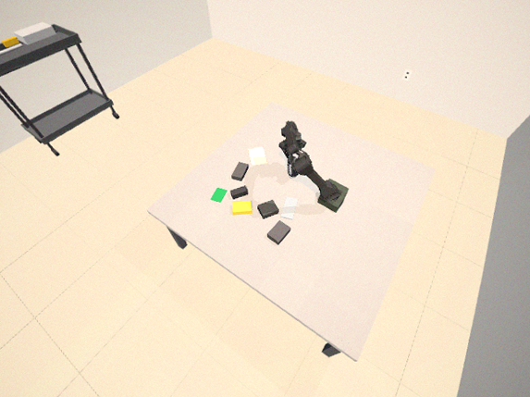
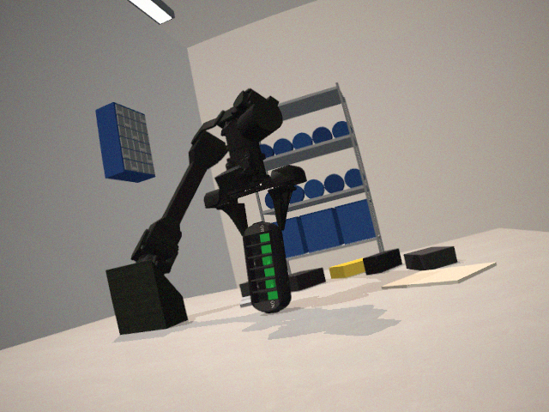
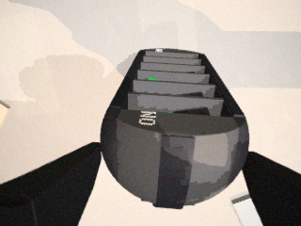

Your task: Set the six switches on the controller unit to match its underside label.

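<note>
Standing: controller unit (image 2: pixel 265 268) upright on its rounded end, lower end touching the table (image 2: pixel 399 354), switch face outward
Switches: green ends showing down the row
Tool: tool (image 2: pixel 262 211) pinching the controller unit's upper end
Around: black blocks, yellow block (image 2: pixel 346 269), cream sheet (image 2: pixel 438 275)

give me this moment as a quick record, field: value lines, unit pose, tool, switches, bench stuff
unit: dark grey controller unit stood on end, lower end at the bench
tool: tool at the unit's upper end, fingers on either side
switches: green shows on all six, switch face toward the exterior camera
label: ON visible
bench items: yellow block, green card, several dark grey blocks, two pale sheets
base: not flat on its base
</note>
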`<state>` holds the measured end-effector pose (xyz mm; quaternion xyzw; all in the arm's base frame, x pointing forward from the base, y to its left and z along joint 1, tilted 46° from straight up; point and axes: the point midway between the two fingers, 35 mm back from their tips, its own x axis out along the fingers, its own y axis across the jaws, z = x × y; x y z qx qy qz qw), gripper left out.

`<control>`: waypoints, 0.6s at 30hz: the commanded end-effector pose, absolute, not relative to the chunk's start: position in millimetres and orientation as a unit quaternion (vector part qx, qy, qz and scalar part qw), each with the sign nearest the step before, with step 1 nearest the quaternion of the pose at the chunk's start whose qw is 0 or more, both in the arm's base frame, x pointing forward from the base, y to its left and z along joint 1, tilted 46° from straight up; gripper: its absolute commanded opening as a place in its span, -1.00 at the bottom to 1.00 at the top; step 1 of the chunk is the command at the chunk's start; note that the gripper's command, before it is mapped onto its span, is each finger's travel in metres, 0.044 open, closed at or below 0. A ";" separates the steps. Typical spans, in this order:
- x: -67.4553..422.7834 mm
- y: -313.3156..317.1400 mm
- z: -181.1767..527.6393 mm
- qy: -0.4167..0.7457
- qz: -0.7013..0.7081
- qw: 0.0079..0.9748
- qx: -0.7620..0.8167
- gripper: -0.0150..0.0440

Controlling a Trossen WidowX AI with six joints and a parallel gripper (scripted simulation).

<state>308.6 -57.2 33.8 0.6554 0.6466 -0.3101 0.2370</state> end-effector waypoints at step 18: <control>309.1 -39.3 43.9 0.650 -0.309 0.231 0.655 0.65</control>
